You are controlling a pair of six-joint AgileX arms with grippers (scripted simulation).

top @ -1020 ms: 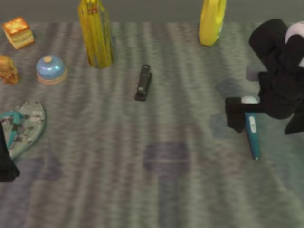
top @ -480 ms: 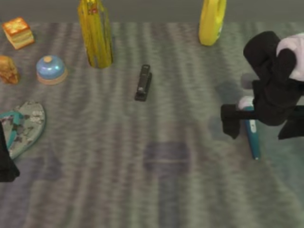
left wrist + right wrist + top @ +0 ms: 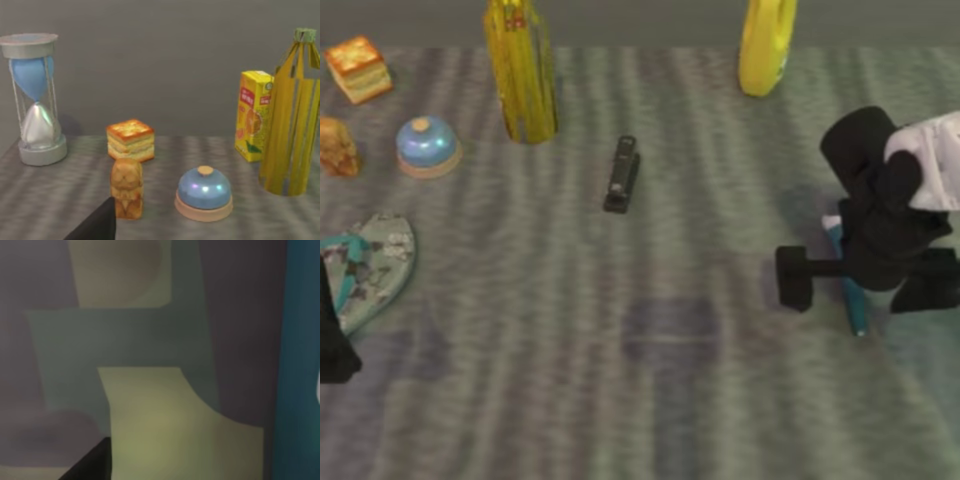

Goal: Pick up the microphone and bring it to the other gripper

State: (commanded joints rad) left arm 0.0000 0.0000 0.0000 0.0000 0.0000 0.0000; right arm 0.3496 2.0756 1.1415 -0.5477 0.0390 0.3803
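Observation:
The microphone (image 3: 854, 304) lies on the table at the right, its teal handle pointing toward the front edge and its white head (image 3: 831, 221) peeking out behind my right arm. My right gripper (image 3: 860, 285) hovers over the handle, open, with one finger (image 3: 795, 278) to the left of it and the other to the right. The right wrist view shows the teal handle (image 3: 300, 360) close up and one black fingertip (image 3: 92, 462). My left gripper (image 3: 332, 345), the other gripper, stays parked at the front left, open; one fingertip (image 3: 97, 225) shows in the left wrist view.
A black stapler (image 3: 621, 174) lies mid-table. A tall yellow bottle (image 3: 521, 70) and a yellow container (image 3: 766, 45) stand at the back. At the left are a blue bell (image 3: 428, 146), a sandwich cracker (image 3: 358, 68), a small figure (image 3: 337, 146) and a flip-flop (image 3: 370, 265).
My right arm has shifted left and toward the table's front, now covering most of the microphone, with its fingers on either side of the handle. The microphone has not moved.

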